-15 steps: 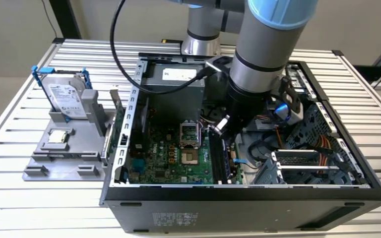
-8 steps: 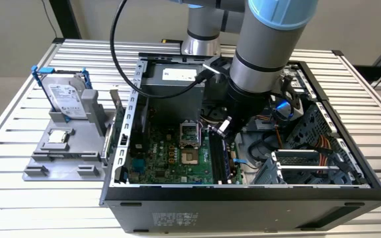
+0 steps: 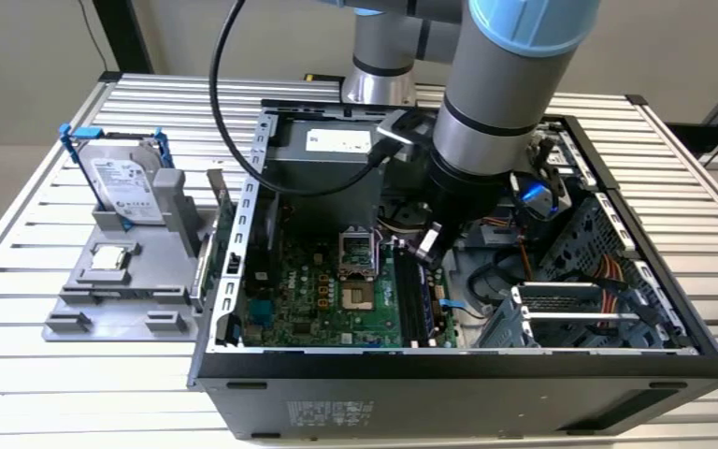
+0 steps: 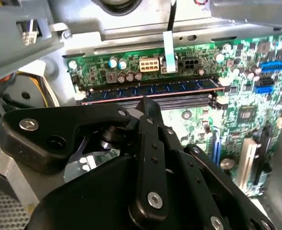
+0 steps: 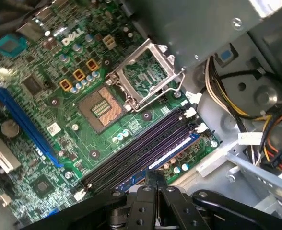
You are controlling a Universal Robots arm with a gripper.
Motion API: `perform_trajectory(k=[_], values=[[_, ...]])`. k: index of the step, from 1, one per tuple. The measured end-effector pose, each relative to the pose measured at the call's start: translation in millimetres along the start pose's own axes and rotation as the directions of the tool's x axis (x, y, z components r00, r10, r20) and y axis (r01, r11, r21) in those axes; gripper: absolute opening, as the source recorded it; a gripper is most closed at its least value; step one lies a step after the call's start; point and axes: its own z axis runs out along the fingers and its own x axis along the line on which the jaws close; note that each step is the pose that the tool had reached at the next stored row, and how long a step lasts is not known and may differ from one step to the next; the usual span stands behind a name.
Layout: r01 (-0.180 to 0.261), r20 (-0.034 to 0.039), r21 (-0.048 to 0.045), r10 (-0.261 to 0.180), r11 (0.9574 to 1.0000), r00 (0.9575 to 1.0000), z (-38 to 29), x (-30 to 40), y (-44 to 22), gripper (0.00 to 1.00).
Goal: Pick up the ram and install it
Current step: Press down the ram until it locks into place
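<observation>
Right now, gripper (image 4: pixel 146 103) pinched narrow and empty, poised just beside the ram (image 4: pixel 150 89), seated on edge in the memory slot nearest the edge of the green board (image 4: pixel 189 117), long axis running crosswise past the fingertips.

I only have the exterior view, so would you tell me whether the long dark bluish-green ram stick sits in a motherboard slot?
Observer: Yes; in the second wrist view the long dark bluish-green ram stick stands in a slot.
Operator: Thanks; where is the gripper?
Observer: The black gripper, fingers together, is right by the stick's middle.
Operator: And the neighbouring slots?
Observer: In the first wrist view the dark purple slots beside it are empty.
</observation>
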Motion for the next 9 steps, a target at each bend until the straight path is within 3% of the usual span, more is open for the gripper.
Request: perform_trajectory(k=[5,9], values=[[0.071,-0.001,-0.0016,-0.071,0.9975,0.9975,0.0,0.0,0.0,0.0],[0.131,-0.0019,-0.0029,-0.131,0.9914,0.9914,0.0,0.0,0.0,0.0]])
